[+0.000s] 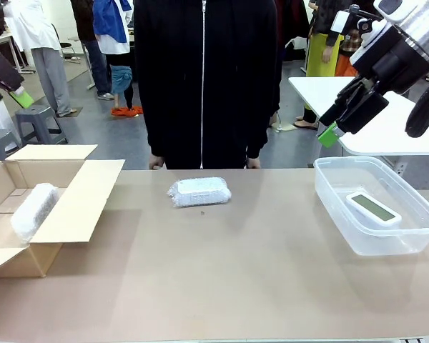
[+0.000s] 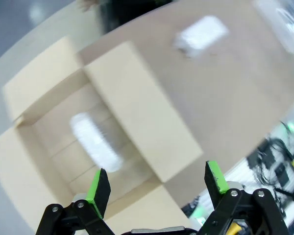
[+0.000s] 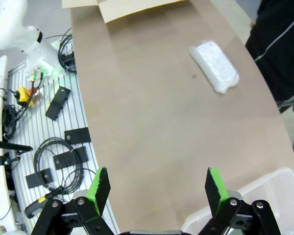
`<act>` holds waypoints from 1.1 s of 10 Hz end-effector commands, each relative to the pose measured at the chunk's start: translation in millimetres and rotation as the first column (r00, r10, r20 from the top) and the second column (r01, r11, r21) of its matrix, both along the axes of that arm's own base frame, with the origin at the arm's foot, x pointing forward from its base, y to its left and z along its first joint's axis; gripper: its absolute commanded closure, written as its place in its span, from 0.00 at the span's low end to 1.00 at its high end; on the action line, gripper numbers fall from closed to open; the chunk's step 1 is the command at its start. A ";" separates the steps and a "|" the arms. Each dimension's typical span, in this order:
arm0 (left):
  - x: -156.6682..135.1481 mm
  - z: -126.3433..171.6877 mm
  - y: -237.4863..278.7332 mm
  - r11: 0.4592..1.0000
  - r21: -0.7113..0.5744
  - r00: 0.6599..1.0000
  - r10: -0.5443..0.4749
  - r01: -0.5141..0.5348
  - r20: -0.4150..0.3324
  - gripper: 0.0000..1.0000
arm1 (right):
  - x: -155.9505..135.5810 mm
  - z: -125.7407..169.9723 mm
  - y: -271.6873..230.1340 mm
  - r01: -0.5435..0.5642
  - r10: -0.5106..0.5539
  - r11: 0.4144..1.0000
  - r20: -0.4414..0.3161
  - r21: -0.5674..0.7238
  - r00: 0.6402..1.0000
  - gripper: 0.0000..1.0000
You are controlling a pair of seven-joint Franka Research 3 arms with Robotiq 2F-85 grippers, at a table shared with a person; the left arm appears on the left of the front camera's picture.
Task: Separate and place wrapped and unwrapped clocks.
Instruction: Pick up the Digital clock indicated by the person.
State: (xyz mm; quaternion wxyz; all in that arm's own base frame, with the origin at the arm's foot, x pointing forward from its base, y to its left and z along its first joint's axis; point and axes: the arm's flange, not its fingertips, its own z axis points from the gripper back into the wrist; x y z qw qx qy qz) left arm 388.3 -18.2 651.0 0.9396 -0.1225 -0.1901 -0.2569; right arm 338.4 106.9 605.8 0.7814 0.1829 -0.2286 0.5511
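Front view first: both arms hang high above the table (image 1: pixel 257 286), and both are empty-handed. The left gripper (image 2: pixel 157 183) is spread wide over the cardboard box (image 1: pixel 82 204). The right gripper (image 3: pixel 157 183) is just as wide, up near the plastic tub (image 1: pixel 339 204).

One wrapped bundle (image 1: pixel 34 209) lies in the box. The bare clock (image 1: pixel 372 208) lies flat in the tub, screen up. The second wrapped bundle (image 1: pixel 200 191) sits out on the table, about midway between box and tub. It is near the far edge, just in front of the person's hands (image 1: pixel 156 163).

That middle bundle looks like the one left to sort, and I'd guess the trouble starts there. The bubble wrap is cloudy white, puffy and rounded at the ends, so it will likely squash and slide under the pads. A pinch near one end could let it swing or drop. It also lies close to the person, so a reach could crowd those hands. The box's open flap (image 1: pixel 86 196) juts toward the table's middle, and a low carry might catch it and shove the box. Dropping the bundle in the tub would undo the sorting.
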 end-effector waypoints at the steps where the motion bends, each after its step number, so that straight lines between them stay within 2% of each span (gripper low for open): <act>1: -41.3 1.0 40.5 0.959 -0.187 0.970 -0.231 0.214 -0.073 0.00 | 0.8 -0.5 0.4 -0.014 0.014 1.000 -0.001 0.017 1.000 0.00; 2: -57.5 -5.3 41.8 0.917 -0.239 0.940 -0.338 0.318 -0.045 0.00 | 0.8 -0.5 0.4 -0.014 0.014 1.000 -0.001 0.017 1.000 0.00; 5: -77.3 -41.8 30.3 0.820 -0.300 0.864 -0.503 0.488 0.031 0.00 | 0.8 -0.5 0.4 -0.014 0.014 1.000 -0.001 0.017 1.000 0.00; 6: -83.0 -52.4 25.1 0.800 -0.309 0.850 -0.523 0.515 0.064 0.00 | 0.8 -0.5 0.4 -0.014 0.014 1.000 -0.001 0.017 1.000 0.00; 8: -91.0 -63.2 14.9 0.839 -0.162 0.853 -0.500 0.520 0.148 0.00 | 0.8 -0.5 0.4 -0.014 0.014 1.000 -0.001 0.017 1.000 0.00; 10: -93.4 -61.6 11.3 0.875 -0.059 0.850 -0.448 0.480 0.278 0.00 | 0.8 -0.5 0.4 -0.014 0.014 1.000 -0.001 0.017 1.000 0.00; 11: -95.6 -58.4 9.4 0.890 -0.016 0.847 -0.428 0.456 0.315 0.00 | 0.8 -0.5 0.4 -0.014 0.014 1.000 -0.001 0.017 1.000 0.00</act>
